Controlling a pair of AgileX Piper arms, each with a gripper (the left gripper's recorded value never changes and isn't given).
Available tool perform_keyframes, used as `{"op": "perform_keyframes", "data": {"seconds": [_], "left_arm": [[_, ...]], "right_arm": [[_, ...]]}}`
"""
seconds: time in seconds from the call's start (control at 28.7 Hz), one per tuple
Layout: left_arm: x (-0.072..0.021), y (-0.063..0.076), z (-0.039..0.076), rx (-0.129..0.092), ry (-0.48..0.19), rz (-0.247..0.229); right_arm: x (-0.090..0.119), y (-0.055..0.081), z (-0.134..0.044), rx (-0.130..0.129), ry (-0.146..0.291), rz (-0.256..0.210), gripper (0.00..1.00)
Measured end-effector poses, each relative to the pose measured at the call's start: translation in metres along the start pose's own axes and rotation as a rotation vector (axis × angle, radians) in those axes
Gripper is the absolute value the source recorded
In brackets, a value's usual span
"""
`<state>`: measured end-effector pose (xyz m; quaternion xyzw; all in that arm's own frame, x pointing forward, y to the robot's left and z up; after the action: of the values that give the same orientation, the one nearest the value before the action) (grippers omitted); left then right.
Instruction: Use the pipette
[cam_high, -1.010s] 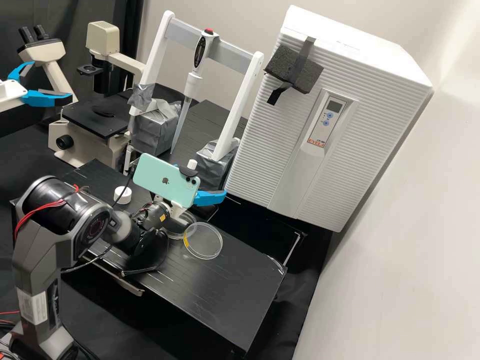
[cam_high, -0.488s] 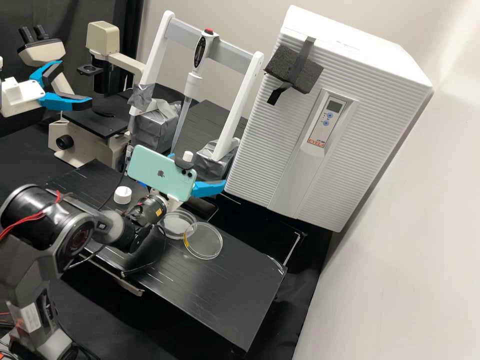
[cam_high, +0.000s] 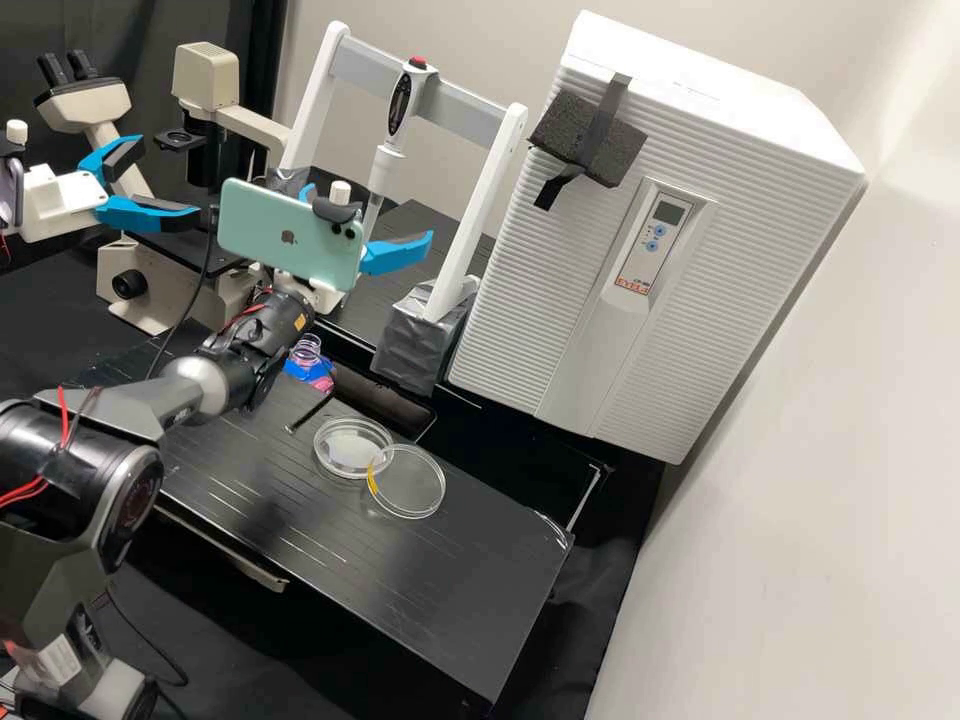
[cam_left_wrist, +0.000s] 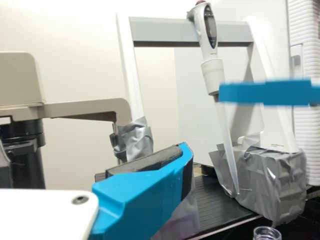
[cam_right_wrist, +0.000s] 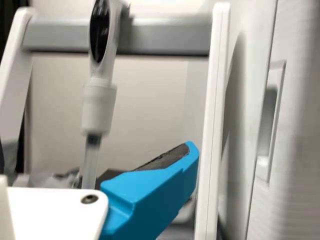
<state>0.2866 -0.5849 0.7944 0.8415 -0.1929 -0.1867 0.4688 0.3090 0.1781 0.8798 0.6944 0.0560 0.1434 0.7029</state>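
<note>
The grey-and-white pipette hangs upright on a white rack, its tip pointing down; it is also in the left wrist view and the right wrist view. My right gripper, with a mint phone on its wrist, is open just in front of the pipette's lower shaft, not touching it; one blue finger is in its own view. My left gripper is open at the far left by the microscope, well short of the pipette, with one finger in view.
Two clear petri dishes lie on the black platform. A small bottle of pink liquid stands behind them. A big white ribbed machine stands right of the rack, whose feet are wrapped in grey tape.
My right gripper has risen from just above the dishes up to the pipette's height, uncovering the bottle. My left gripper has shifted right, nearer the rack.
</note>
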Motion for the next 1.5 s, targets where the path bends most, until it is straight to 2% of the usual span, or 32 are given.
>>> {"op": "perform_keyframes", "data": {"seconds": [0.14, 0.28, 0.35, 0.38, 0.52, 0.66, 0.8, 1.5], "left_arm": [[0.0000, 0.000, 0.000, 0.000, 0.000, 0.000], [-0.0003, 0.001, -0.003, 0.002, 0.011, 0.002], [-0.0007, 0.001, -0.006, 0.004, 0.021, 0.004], [-0.0008, 0.001, -0.009, 0.006, 0.028, 0.003], [-0.0002, -0.003, -0.014, 0.005, 0.046, -0.010], [0.0007, -0.008, -0.016, 0.003, 0.051, -0.024], [0.0013, -0.011, -0.017, 0.002, 0.053, -0.032], [0.0012, -0.011, -0.017, 0.002, 0.053, -0.033]], "right_arm": [[0.017, 0.010, -0.015, 0.005, -0.001, 0.024, 1.00], [0.038, 0.010, -0.025, -0.024, -0.007, 0.027, 1.00], [0.047, 0.007, -0.025, -0.037, -0.022, 0.014, 1.00], [0.053, 0.005, -0.024, -0.042, -0.032, 0.005, 0.00], [0.067, -0.001, -0.021, -0.029, -0.060, -0.012, 0.00], [0.072, -0.002, -0.019, -0.033, -0.073, -0.035, 0.00], [0.073, 0.002, -0.019, -0.034, -0.073, -0.023, 0.00], [0.073, 0.004, -0.020, -0.032, -0.070, -0.021, 0.00]]}}
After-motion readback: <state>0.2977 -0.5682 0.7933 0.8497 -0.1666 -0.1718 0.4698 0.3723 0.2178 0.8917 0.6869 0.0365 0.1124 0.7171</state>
